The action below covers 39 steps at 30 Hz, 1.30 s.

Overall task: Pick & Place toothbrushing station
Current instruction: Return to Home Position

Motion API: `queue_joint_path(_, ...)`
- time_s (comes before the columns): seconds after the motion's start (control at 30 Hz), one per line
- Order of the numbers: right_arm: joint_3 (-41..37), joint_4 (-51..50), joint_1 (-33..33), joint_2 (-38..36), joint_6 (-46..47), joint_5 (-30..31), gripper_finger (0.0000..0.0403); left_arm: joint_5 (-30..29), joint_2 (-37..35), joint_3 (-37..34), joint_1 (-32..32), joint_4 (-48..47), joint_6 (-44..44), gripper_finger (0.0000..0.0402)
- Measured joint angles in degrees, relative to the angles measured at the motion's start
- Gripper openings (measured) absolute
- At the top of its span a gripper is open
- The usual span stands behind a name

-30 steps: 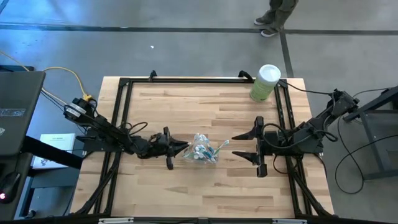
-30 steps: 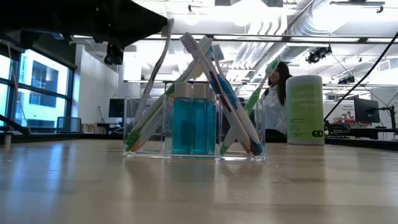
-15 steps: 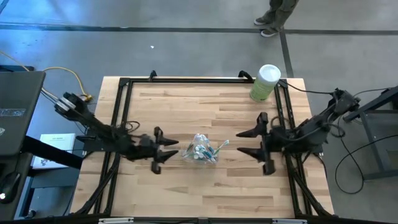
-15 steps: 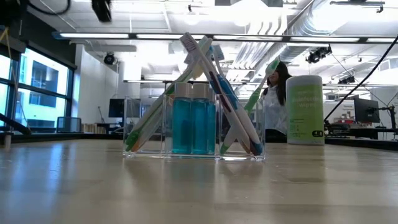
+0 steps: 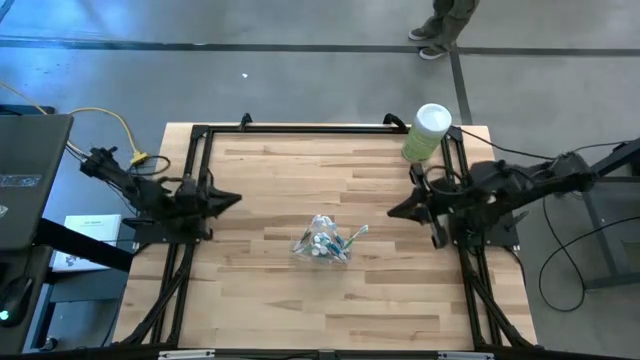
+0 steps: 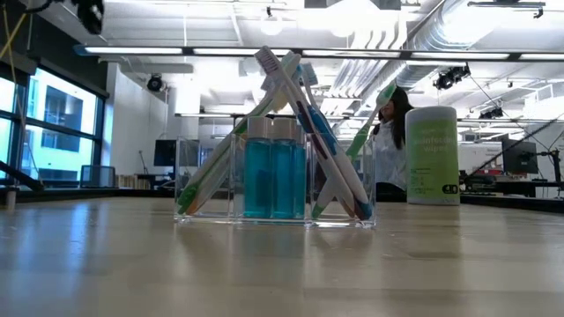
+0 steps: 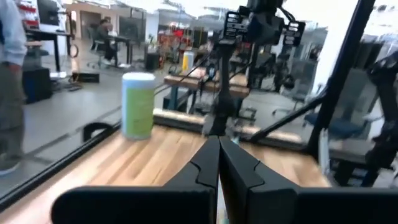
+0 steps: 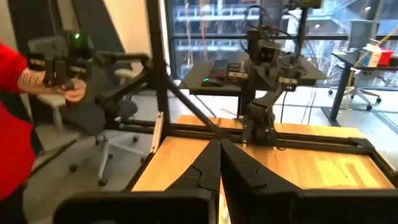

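The toothbrushing station (image 5: 325, 243) stands by its flat base on the middle of the wooden table. It is a clear holder (image 6: 275, 176) with slim green, blue and white toothbrushes leaning in it and two teal-blue tubes upright at its centre. My left gripper (image 5: 235, 198) is shut and empty, pulled back to the table's left edge, well clear of the station. My right gripper (image 5: 392, 212) is shut and empty, pulled back toward the right edge. In each wrist view the fingers (image 7: 218, 146) (image 8: 220, 149) meet with nothing between them.
A tall pale-green canister with a white lid (image 5: 427, 132) stands at the table's far right corner. A black frame (image 5: 200, 135) runs along the table's edges. Bare wood (image 5: 300, 160) lies around the station. People show in the room beyond the table (image 6: 392, 141).
Both grippers, open half a second ago beside the station, have shut empty. My left gripper has drawn back toward the table's left edge, and my right gripper toward the right edge. The station has stayed where it was.
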Motion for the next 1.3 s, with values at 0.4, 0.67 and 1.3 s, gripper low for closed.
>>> queue_joint_path(0.4, -43.2, 42.0, -12.5, -16.8, 6.8, -7.8, 0.0002, 0.0, -18.0, -3.7, 1.1, -19.8, -8.5, 0.0002)
queue_joint_path(0.67, -54.6, 46.7, -15.5, -17.7, 7.1, -7.7, 0.0002, 0.0, -18.6, -8.3, 1.1, -19.2, -9.4, 0.0002)
queue_joint_path(1.3, -57.2, 42.2, -20.6, -20.6, 8.5, -12.8, 0.0002, 10.9, -19.3, -20.4, 1.1, -11.3, -18.4, 0.0002)
